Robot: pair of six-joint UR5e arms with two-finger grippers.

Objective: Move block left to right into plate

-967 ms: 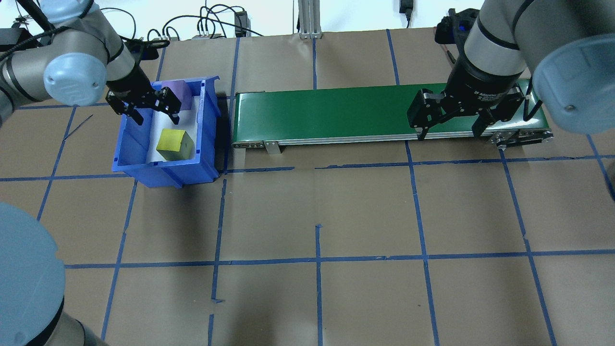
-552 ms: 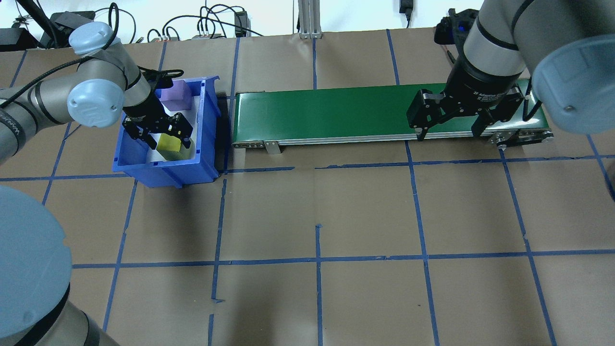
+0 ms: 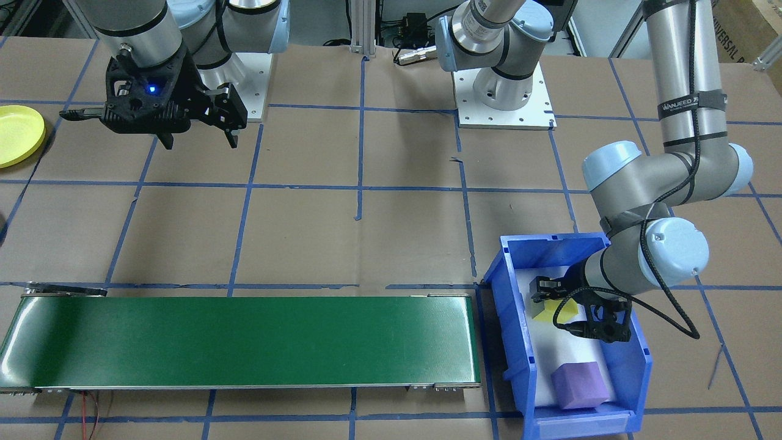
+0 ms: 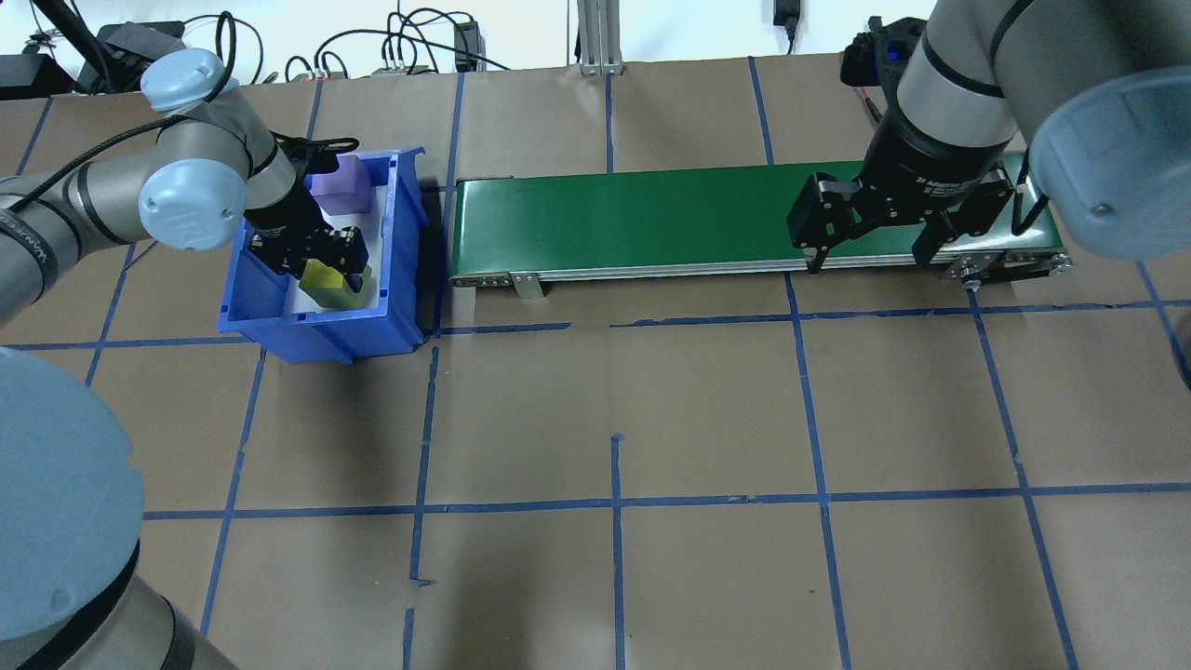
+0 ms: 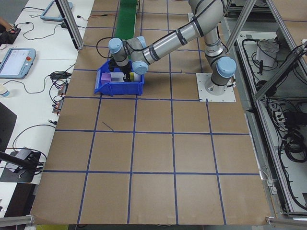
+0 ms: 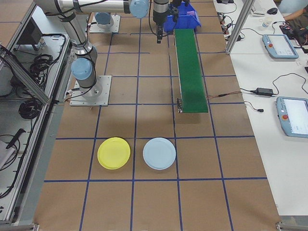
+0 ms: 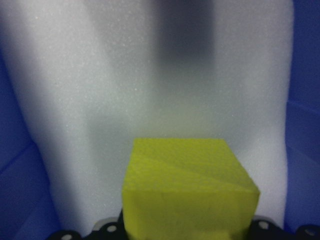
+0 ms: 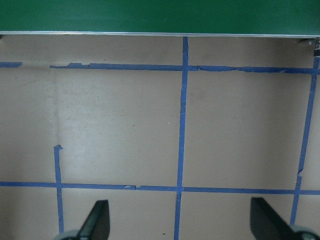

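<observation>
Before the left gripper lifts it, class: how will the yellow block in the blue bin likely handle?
The yellow block looks like pitted foam, so probably light and slightly squashy. Its flat faces suggest no rolling. The matte surface should grip well between the left gripper fingers.

Yellow block (image 4: 327,279) and purple block (image 4: 340,182) in blue bin (image 4: 244,300), white liner. Green belt (image 4: 651,219). Yellow plate (image 6: 114,153), pale blue plate (image 6: 159,153). Brown table (image 4: 707,409), blue tape grid.

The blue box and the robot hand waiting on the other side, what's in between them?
The long green conveyor belt lies between the blue bin and the open right gripper. The overhead view shows it best; its top is bare.
</observation>
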